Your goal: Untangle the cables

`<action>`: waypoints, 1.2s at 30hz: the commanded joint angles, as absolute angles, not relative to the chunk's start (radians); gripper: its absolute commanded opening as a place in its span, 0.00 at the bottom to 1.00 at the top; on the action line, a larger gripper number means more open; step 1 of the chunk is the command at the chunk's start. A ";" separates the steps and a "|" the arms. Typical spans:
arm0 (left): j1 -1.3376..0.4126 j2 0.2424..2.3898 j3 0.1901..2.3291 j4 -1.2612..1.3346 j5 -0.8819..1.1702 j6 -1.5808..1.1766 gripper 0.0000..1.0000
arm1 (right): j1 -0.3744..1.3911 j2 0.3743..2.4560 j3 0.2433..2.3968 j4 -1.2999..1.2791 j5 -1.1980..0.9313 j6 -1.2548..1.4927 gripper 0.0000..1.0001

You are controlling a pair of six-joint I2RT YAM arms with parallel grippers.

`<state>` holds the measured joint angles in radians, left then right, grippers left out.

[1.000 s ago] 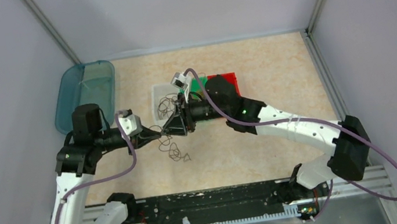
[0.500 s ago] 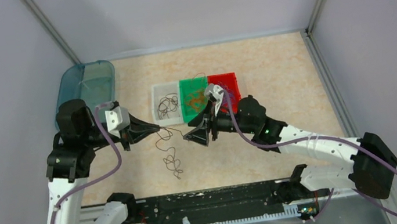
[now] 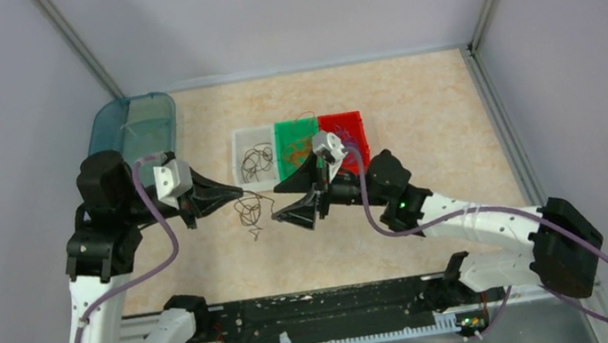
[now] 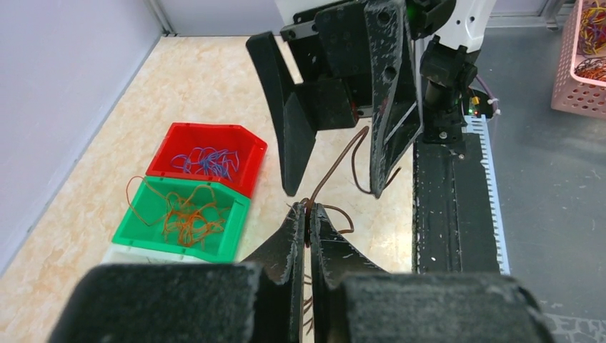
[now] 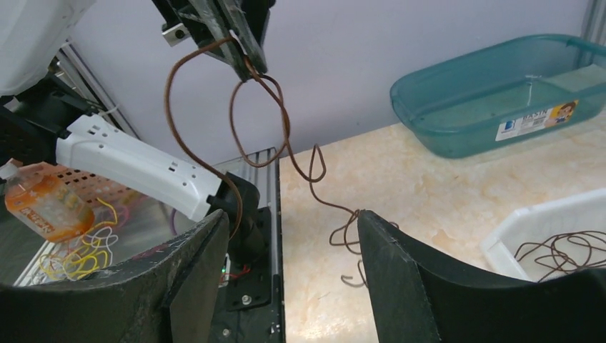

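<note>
Presently the left gripper [image 3: 237,190] is pinching tight on a dark brown cable [image 3: 252,213], dangling it just in front of the white bin [image 3: 237,158], while the right gripper [image 3: 289,202] is gaping empty beside that strand, so the pull-apart step seems underway, next needing a lower grasp.

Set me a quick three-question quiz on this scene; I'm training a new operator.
1. True or false: the left gripper is shut on a brown cable.
2. What colour are the contents of the red bin? A blue-purple, B orange, C brown.
3. Fill in: the right gripper is ___ (open or shut).

Key: 1 true; 2 A; 3 open.
</note>
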<state>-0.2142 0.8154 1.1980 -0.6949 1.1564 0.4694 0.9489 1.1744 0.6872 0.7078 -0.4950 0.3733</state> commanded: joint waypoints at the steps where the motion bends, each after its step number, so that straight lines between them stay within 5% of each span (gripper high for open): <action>1: -0.220 0.806 1.214 -0.704 1.137 0.524 0.06 | 0.934 1.039 0.742 0.666 -0.484 0.345 0.68; 13: -0.219 0.792 1.211 -0.674 1.054 0.589 0.06 | 0.827 0.754 0.698 0.401 -0.394 0.343 0.80; 21: -0.219 0.810 1.261 -0.627 1.098 0.490 0.07 | 0.841 1.002 0.663 0.750 -0.572 0.434 0.80; 29: -0.219 0.833 1.308 -0.588 1.127 0.409 0.07 | 0.967 1.312 0.865 0.850 -0.535 0.368 0.80; 36: -0.219 0.847 1.364 -0.588 1.144 0.385 0.07 | 1.006 1.469 0.894 0.962 -0.476 0.419 0.70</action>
<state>-0.2146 0.8413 1.3144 -0.6083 1.1053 0.4183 0.9760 1.4158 0.8539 0.8169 -0.4999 0.3954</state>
